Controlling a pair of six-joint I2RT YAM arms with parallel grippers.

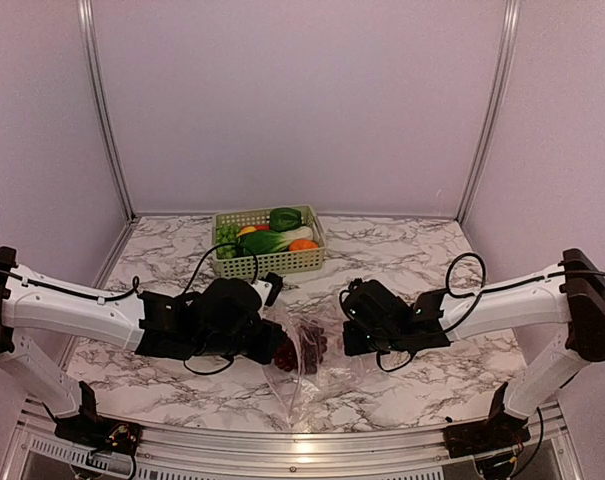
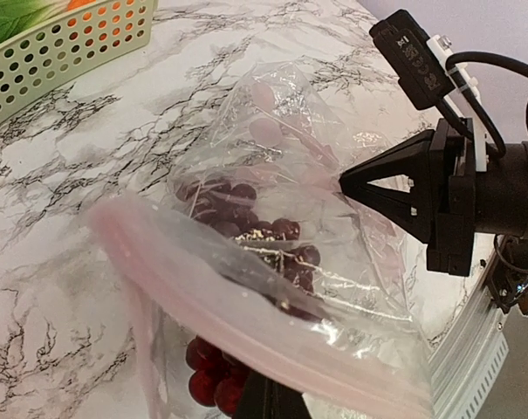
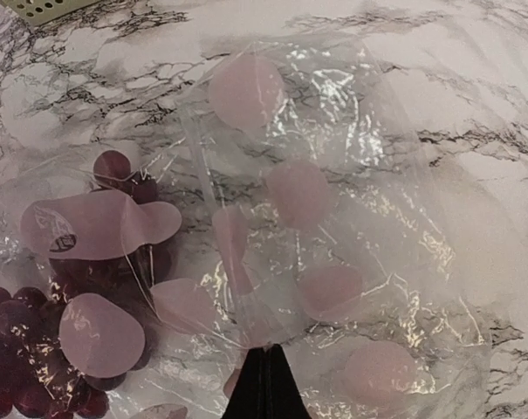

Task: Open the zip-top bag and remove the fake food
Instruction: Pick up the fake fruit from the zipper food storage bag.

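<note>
The clear zip-top bag (image 1: 317, 378) lies crumpled on the marble table between my two grippers, printed with pale pink shapes. A purple grape bunch (image 1: 310, 345) is inside it. In the left wrist view the pink zip strip (image 2: 246, 319) runs across the bag (image 2: 351, 262) over the grapes (image 2: 246, 223). My left gripper (image 2: 268, 397) is shut on the grape bunch below the strip, as in the top view (image 1: 279, 352). My right gripper (image 3: 265, 362) is shut, pinching the bag's film (image 3: 333, 175); it also shows in the top view (image 1: 344, 338) and the left wrist view (image 2: 342, 183).
The pale green lattice basket (image 1: 272, 265) stands behind the bag, holding green leafy pieces (image 1: 282, 218), an orange piece (image 1: 302, 244) and a red and yellow piece (image 1: 250, 230). Its corner shows in the left wrist view (image 2: 72, 44). Walls enclose the table's sides and back.
</note>
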